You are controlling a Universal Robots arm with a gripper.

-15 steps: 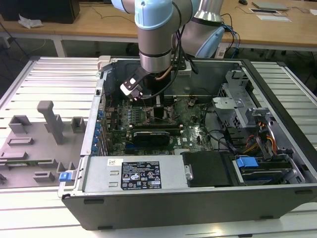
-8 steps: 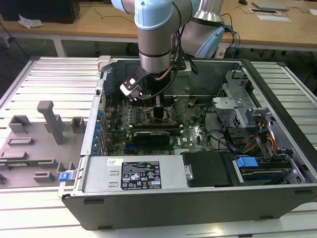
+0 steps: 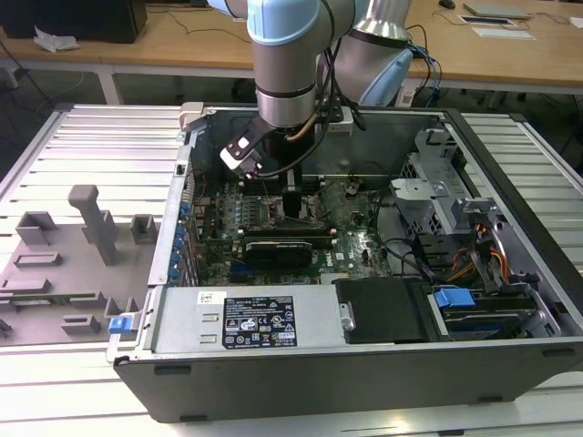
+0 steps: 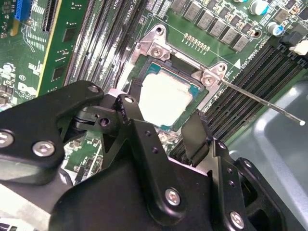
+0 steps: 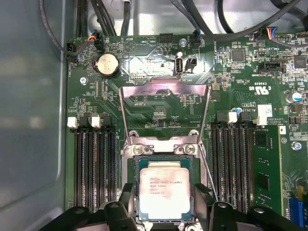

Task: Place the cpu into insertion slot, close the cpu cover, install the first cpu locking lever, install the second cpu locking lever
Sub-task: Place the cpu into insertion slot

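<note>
The cpu, a pale silver square chip, lies flat in the insertion slot, whose silvery rim frames it on the green board. The cpu cover stands swung open beyond the socket, and the board shows through its window. A thin wire locking lever sticks out to one side, unlatched. My gripper hangs low over the socket, open, with a black finger close on each side of the chip. In the exterior view my gripper reaches down into the open computer case.
Long black memory slots flank the socket on both sides. A black card lies just in front of it. The power supply, drive cage and cables crowd the case. Grey fixtures stand on the table outside.
</note>
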